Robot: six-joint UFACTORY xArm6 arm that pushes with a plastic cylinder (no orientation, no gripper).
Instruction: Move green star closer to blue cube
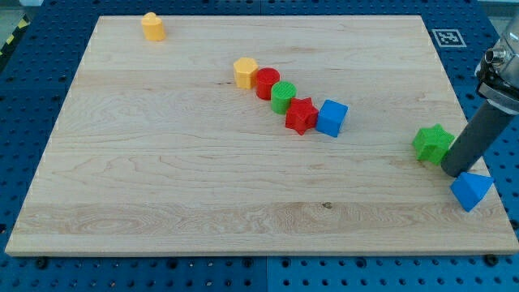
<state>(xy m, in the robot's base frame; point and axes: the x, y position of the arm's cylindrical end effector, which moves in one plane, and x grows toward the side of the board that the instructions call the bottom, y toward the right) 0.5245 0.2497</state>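
Note:
The green star (433, 143) lies near the board's right edge. The blue cube (332, 118) sits in the middle right, at the lower end of a diagonal row of blocks. My tip (453, 172) rests just right of and below the green star, close to or touching it. A blue triangular block (471, 191) lies just below and right of my tip.
The diagonal row runs up-left from the blue cube: red star (301, 115), green cylinder (283, 96), red cylinder (267, 83), yellow hexagonal block (245, 72). Another yellow block (152, 26) sits near the top left. The wooden board (162, 186) lies on a blue perforated table.

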